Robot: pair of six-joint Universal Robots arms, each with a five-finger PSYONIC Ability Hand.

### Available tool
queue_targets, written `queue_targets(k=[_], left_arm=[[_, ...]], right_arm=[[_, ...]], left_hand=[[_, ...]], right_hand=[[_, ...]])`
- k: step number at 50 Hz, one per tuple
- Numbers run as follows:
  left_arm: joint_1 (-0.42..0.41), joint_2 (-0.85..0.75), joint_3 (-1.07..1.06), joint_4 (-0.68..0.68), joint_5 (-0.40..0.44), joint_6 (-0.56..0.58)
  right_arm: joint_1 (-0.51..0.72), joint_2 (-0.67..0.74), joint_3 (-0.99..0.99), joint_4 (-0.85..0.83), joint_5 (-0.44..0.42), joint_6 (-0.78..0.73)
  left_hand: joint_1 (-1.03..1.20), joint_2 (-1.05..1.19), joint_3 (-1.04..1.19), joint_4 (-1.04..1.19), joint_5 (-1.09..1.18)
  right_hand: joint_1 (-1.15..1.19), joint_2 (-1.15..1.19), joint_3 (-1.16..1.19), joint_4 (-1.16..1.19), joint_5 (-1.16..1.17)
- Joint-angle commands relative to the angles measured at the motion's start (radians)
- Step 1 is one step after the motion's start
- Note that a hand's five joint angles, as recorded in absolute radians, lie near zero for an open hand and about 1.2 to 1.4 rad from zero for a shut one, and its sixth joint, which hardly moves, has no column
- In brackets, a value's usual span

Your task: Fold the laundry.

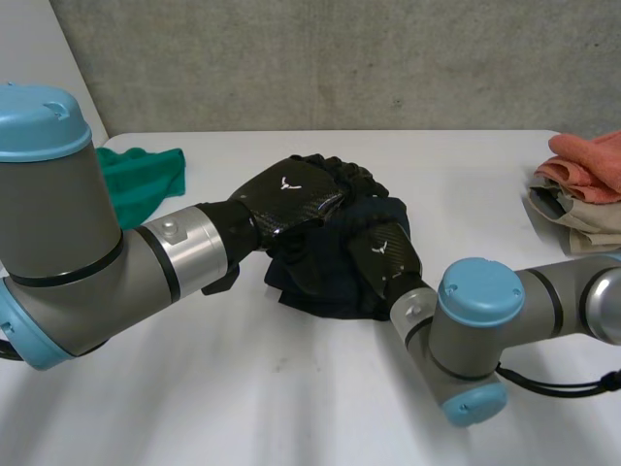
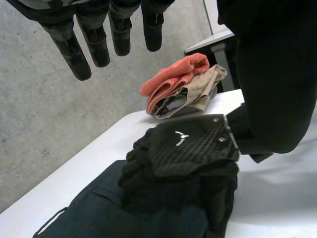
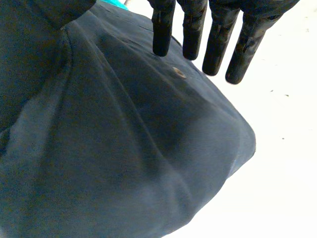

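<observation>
Dark-blue cloth, the garment [image 1: 320,286] to be folded, lies bunched in a loose heap at the middle of the white table [image 1: 291,398], with only the right hand upon it.

**Left hand** [image 1: 291,194]: it reaches in from the left arm and hovers above the top of the heap, on the side towards the wall. In the left wrist view its fingers [image 2: 74,54] hang straight and slightly spread, with nothing between them, above the garment [image 2: 99,213].

**Right hand** [image 1: 383,250]: it lies on the side of the heap nearer the right arm, close beside the left hand. In the left wrist view its carbon-patterned back [image 2: 190,144] sits directly on the cloth. In the right wrist view its fingers [image 3: 215,44] are straight and side by side, gripping nothing, their tips just over a smooth, taut stretch of the garment [image 3: 124,148] near a small metal rivet [image 3: 179,73]. Whether the tips touch the cloth cannot be told.

**Surroundings**: a green cloth [image 1: 146,180] lies crumpled at the far left of the table, well apart from the heap. At the far right edge stands a folded stack [image 1: 580,199], with an orange piece [image 1: 587,160] on top of beige pieces [image 1: 582,228]. The same stack [image 2: 183,89] shows beyond the right hand in the left wrist view. A grey concrete wall [image 1: 340,58] stands behind the table.
</observation>
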Motion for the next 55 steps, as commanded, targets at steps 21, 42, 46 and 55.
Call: queue_targets(k=[21, 42, 46, 55], left_arm=[[0.037, 0.029, 0.000, 0.006, -0.009, -0.002], [0.075, 0.064, -0.001, 0.006, -0.006, -0.076], [0.072, 0.064, -0.001, 0.007, -0.006, -0.076], [0.063, 0.064, -0.006, 0.007, -0.006, -0.076]], right_arm=[[-0.152, -0.019, -0.242, 0.063, -0.124, -0.011], [-0.612, -0.129, -0.653, 0.052, -0.421, 0.157], [-0.741, -0.119, -0.662, -0.003, -0.510, 0.276], [-0.940, 0.004, -0.552, -0.271, -0.746, 0.527]], left_hand=[[-0.001, -0.004, -0.010, -0.003, -0.021], [-0.004, -0.007, -0.013, -0.006, -0.024], [-0.007, -0.010, -0.016, -0.009, -0.027], [-0.004, -0.007, -0.013, -0.006, -0.024]], right_hand=[[1.171, 1.131, 1.127, 1.128, 1.118], [1.171, 1.131, 1.127, 1.128, 1.118], [1.171, 1.131, 1.127, 1.128, 1.118], [1.171, 1.131, 1.127, 1.128, 1.118]])
